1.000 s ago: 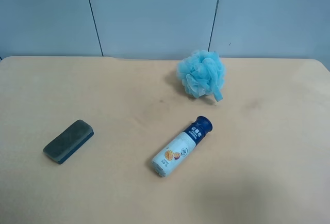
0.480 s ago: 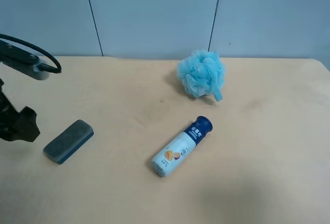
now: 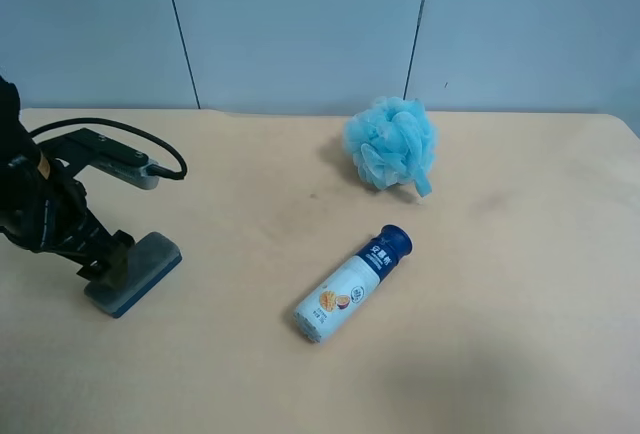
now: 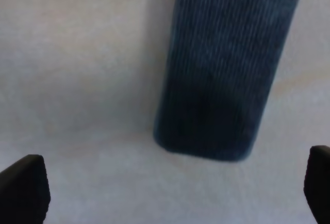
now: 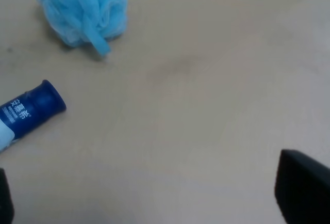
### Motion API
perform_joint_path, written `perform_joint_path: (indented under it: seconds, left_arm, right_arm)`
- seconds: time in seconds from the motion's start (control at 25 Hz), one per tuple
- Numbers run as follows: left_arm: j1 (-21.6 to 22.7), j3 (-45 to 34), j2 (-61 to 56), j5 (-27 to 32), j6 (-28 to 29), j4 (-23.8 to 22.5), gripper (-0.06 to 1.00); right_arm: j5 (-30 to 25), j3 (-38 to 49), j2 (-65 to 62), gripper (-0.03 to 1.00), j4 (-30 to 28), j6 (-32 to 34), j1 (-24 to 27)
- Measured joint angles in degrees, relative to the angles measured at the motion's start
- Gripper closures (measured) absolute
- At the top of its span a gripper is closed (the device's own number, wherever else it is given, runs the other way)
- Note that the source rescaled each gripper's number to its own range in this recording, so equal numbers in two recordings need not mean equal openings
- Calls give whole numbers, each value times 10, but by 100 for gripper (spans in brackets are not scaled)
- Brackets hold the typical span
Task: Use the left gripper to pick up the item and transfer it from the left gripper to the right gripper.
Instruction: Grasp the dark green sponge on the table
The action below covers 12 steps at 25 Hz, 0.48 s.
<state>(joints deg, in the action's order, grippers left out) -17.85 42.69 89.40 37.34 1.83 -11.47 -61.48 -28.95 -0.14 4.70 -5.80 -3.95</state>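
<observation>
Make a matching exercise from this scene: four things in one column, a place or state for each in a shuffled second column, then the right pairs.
Column one
1. dark grey-green felt-faced rectangular block
2. white plastic bottle with navy cap
3. fluffy light-blue mesh puff
4. black left pincer

Column two
A. lying on its side near the middle of the table
B. open, fingers wide apart, close by the block's end
C. nearest the table's far edge
D. lying flat, not yet gripped

Pairs: 1-D, 2-A, 3-C, 4-B
</observation>
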Motion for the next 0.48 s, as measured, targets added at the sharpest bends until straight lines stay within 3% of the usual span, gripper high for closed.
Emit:
perform_joint_path:
  seconds: [0.24, 0.48]
  left_arm:
    - [-3, 0, 52, -40, 6, 1, -6]
    - [-38, 0, 89, -70, 5, -12, -6]
  right_arm:
    - [0, 0, 0, -3, 0, 0, 0]
    - [0, 0, 0, -3, 0, 0, 0]
